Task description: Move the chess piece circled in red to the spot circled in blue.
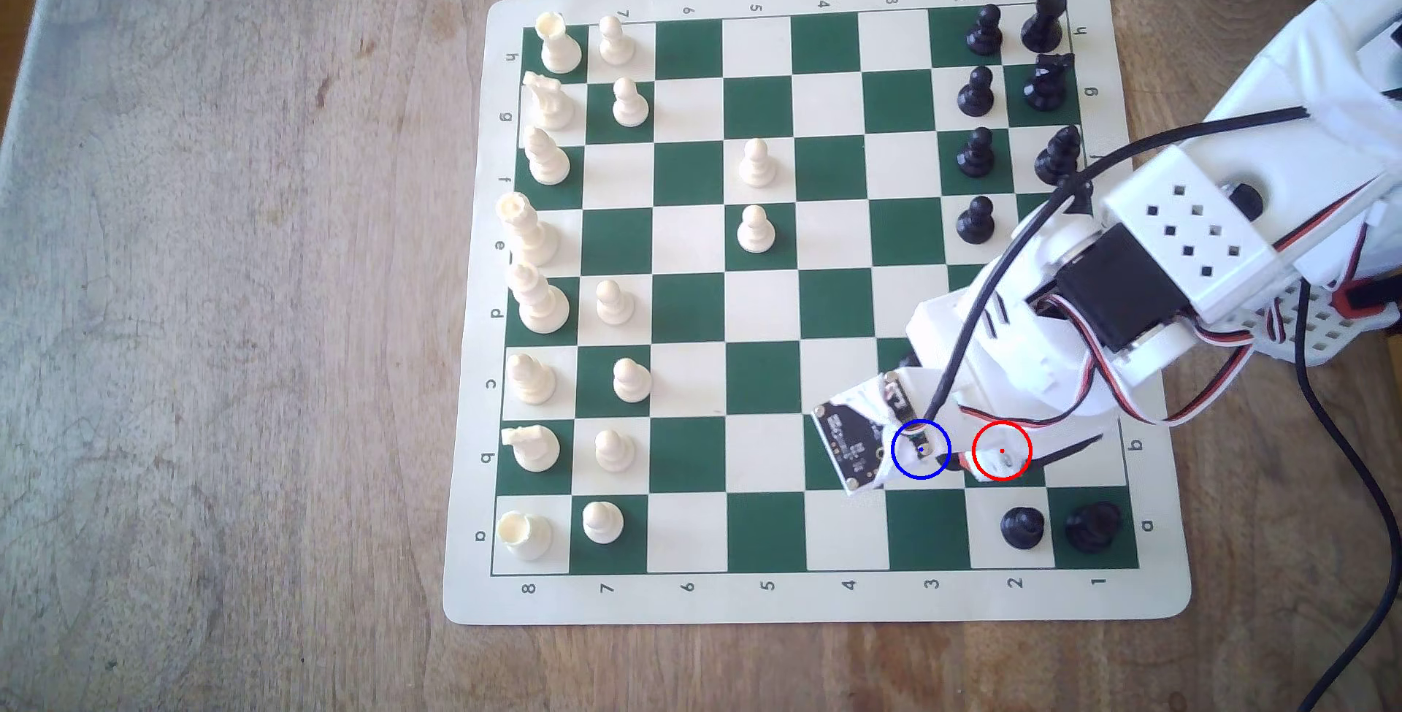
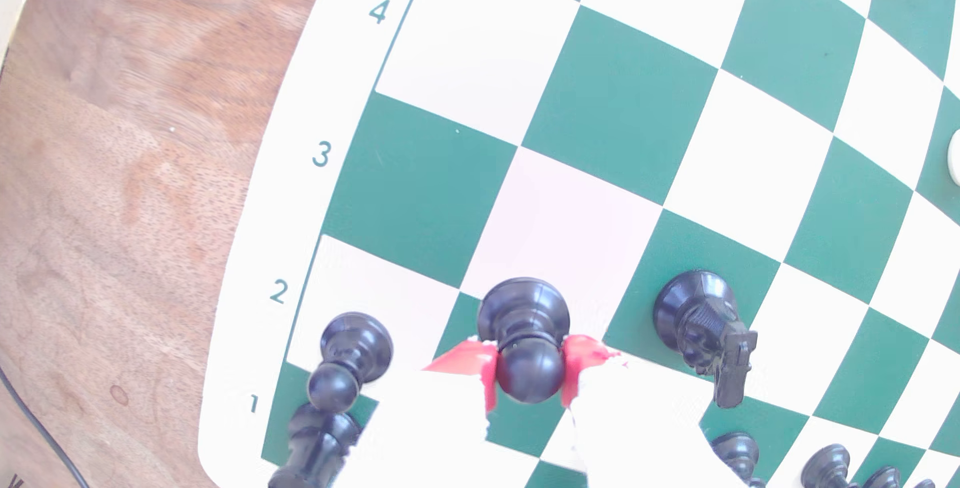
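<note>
Two red pads (image 2: pixel 579 363) of the gripper (image 2: pixel 530 376) pinch the pawn (image 2: pixel 524 321), arm-hidden from outside.

The board (image 1: pixel 815 591) lies on the table (image 1: pixel 227 302). The arm (image 1: pixel 1183 242) reaches in from the exterior view's right, over the b-row. The pawn (image 2: pixel 524 337) stands between the fingertips (image 2: pixel 470 363), the knight (image 2: pixel 706 332) beside it, another pawn (image 2: pixel 353 358) opposite.

Pawn (image 2: pixel 525 342) between gripper (image 2: pixel 529 376) fingers
</note>
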